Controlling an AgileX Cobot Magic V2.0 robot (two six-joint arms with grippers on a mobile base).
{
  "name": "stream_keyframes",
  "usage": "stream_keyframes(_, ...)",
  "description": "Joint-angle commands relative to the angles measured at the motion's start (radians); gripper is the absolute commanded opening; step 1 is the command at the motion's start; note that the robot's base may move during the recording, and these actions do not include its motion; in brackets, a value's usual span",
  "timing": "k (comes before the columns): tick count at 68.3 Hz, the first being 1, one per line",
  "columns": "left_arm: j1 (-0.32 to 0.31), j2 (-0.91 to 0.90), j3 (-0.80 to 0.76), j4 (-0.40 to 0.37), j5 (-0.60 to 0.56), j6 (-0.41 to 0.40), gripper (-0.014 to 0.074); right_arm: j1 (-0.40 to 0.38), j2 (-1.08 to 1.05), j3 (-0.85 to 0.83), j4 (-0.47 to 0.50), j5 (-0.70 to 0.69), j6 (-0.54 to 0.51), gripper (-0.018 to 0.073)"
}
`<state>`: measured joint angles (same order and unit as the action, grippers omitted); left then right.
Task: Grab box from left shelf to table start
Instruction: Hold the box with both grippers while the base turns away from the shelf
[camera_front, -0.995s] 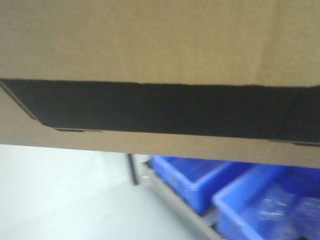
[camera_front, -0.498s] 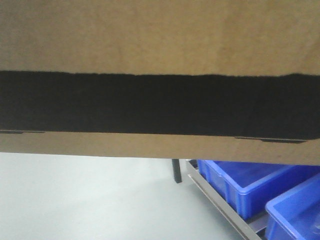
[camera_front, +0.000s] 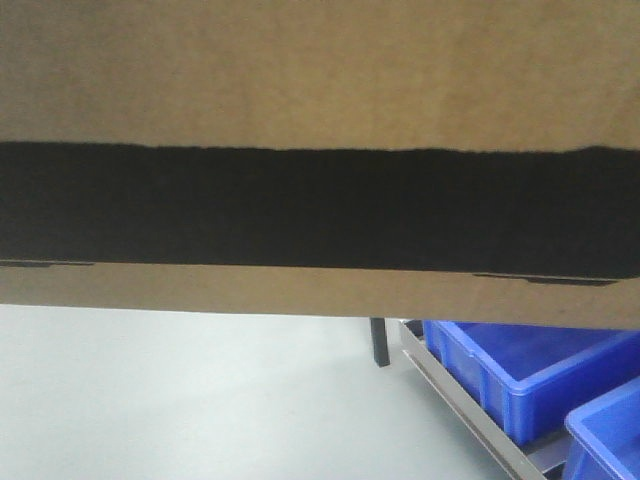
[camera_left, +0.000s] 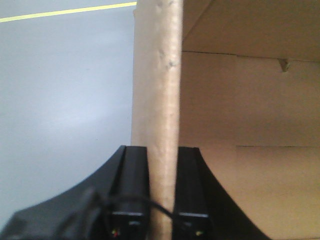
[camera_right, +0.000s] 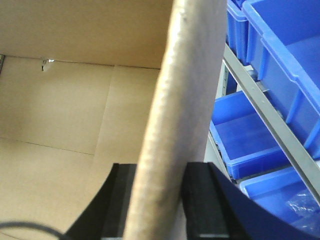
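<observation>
Cardboard of the box (camera_front: 320, 70) filled the upper front view. Its black panel (camera_front: 320, 205) lay level, where a second earlier it had sloped. Beneath it the blue bins (camera_front: 520, 365) and the dark upright (camera_front: 379, 342) of the shelf (camera_front: 465, 405) sat further right than half a second before, baring more floor (camera_front: 180, 400). The left gripper (camera_left: 163, 165) pinched the box's left wall and the right gripper (camera_right: 160, 175) pinched its right wall, so the box was held up between both.
</observation>
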<state>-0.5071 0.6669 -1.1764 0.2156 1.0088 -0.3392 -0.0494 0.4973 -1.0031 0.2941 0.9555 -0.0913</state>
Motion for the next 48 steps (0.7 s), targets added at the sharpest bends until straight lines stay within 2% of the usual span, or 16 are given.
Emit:
stream_keyframes(1,-0.009,-0.010,-0.036,-0.016,-0.167,-0.010,-0.0092,-0.001,0.007,-0.038,-0.010,-0.135,-0.014,0.0058)
stream_keyframes(48,-0.009,-0.010,-0.036,-0.016,-0.167,-0.010,-0.0092,-0.001,0.007,-0.038,-0.010,-0.135,-0.014,0.0058)
